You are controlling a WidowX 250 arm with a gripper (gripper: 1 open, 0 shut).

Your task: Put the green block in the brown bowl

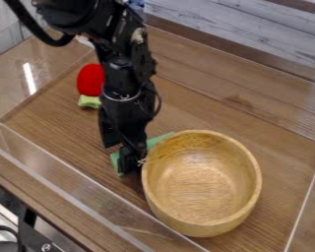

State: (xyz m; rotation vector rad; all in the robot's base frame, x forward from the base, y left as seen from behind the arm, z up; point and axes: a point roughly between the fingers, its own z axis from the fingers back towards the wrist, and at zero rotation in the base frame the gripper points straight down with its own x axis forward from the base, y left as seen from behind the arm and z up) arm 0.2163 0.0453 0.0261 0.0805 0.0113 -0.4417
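The green block (157,141) lies flat on the wooden table, right against the left rim of the brown bowl (204,183). Only its right end and a sliver at its left end show, because the black arm stands over it. My gripper (127,162) points straight down with its fingers open and lowered around the block's left end, close to the tabletop. I cannot tell whether the fingers touch the block. The light wooden bowl sits at the front right and has nothing in it.
A red rounded object (91,78) on a small green base sits behind and left of the arm. Clear plastic walls (68,187) fence the table along the front and left. A pale plank wall (252,25) runs along the back.
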